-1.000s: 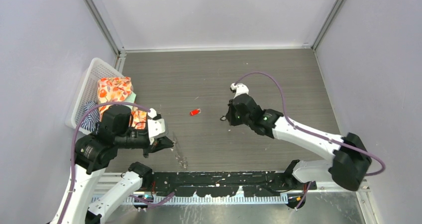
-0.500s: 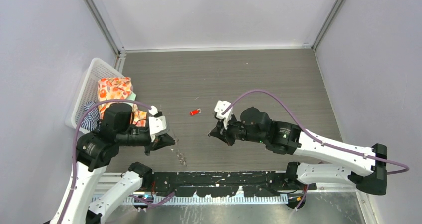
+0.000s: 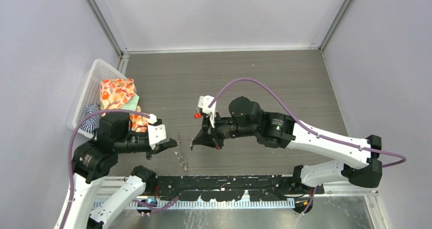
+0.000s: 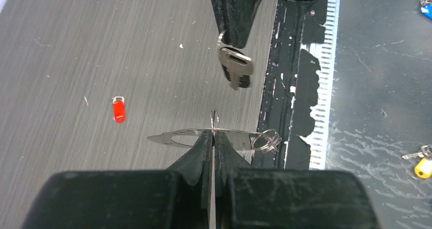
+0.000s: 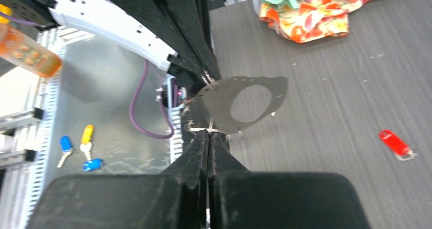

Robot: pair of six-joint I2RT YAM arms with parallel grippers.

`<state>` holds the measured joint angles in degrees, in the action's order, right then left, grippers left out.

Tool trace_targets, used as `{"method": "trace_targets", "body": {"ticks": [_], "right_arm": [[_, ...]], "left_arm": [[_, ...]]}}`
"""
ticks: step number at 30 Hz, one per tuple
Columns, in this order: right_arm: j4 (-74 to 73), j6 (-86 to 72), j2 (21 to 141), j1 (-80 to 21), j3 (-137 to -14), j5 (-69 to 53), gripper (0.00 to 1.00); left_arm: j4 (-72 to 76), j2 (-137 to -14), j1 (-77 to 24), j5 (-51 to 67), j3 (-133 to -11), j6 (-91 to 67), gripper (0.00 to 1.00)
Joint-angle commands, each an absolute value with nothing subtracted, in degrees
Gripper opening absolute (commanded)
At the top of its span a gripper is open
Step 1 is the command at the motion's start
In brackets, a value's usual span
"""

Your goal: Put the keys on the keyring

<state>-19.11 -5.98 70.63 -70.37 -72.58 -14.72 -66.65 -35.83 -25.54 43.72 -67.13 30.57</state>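
Left wrist | left fingers (image 4: 201,148) clamp flat silver keyring (image 4: 159,137) | right fingers (image 4: 235,10) pinch silver key (image 4: 235,68)

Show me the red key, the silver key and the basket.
red key (image 4: 118,110), left wrist view, its red head.
silver key (image 4: 234,64), left wrist view, its middle.
basket (image 3: 87,92), top view, left wall.

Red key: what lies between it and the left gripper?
Left wrist view: bare table, except the tip of the flat silver plate that the left gripper grips, pointing toward the red key.

Red key (image 3: 196,115) partly hidden behind right arm (image 3: 305,135); keyring (image 3: 182,155) blurred.
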Motion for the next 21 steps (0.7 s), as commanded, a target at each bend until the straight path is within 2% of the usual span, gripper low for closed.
{"method": "trace_targets", "body": {"ticks": [1, 7, 21], "right_arm": [[-21.58, -11.53, 72.31, -70.82, -79.12, -20.58, 0.01], [-25.9, -13.8, 76.62, -71.37, -84.55, -20.37, 0.01], [-25.17, -13.24, 81.08, -74.14, -87.54, -8.97, 0.01]], "left_arm": [[-62.53, -34.74, -25.58, 42.58, -66.71, 32.88, 0.0], [-60.3, -33.68, -25.58, 40.22, -65.52, 34.22, 0.0], [-58.27, -32.7, -25.58, 38.75, -64.54, 33.95, 0.0]]}}
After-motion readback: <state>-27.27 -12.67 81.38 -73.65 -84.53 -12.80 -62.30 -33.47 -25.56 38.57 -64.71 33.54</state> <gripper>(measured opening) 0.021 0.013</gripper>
